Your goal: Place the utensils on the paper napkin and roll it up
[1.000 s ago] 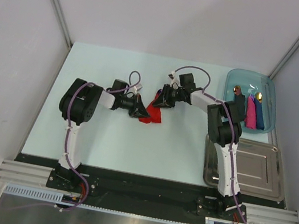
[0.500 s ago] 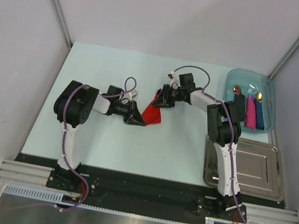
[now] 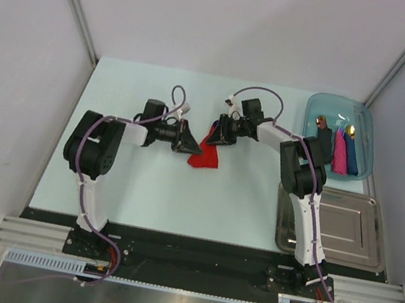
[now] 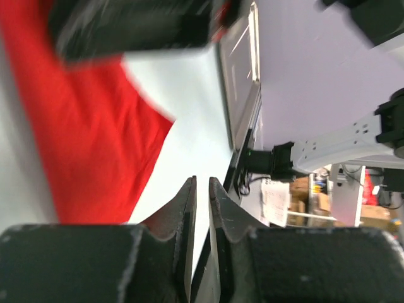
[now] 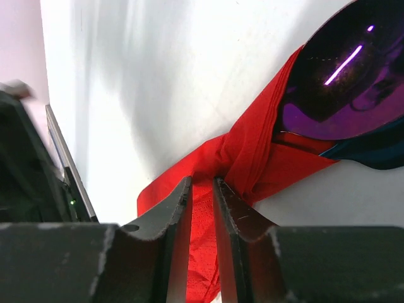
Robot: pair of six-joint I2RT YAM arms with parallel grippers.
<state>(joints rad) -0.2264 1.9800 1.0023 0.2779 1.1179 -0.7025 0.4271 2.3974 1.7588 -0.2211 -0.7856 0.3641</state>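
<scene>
Mid-roll, right gripper [image 5: 202, 182] is pinching the red napkin [image 5: 252, 158], purple spoon [image 5: 344, 76] just ahead; left gripper [image 4: 202, 181], barely parted, empty, probably must grip it next.

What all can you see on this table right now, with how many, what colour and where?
napkin: one, red, mid-table, bunched around the utensils
spoon: one, shiny purple bowl, sticking out of the napkin
blue utensil: one, only a dark blue edge shows, under the spoon bowl
bin: one, clear blue, far right corner
napkin rolls: at least two, pink and dark blue, in the bin
spoon heads: two, coppery, poking from those rolls
tray: one, bare metal, near right
table: one, pale
left hand: one, black, left of the napkin, fingers slightly parted, nothing between them
right hand: one, black, at the napkin's far side, closed on its cloth
</scene>
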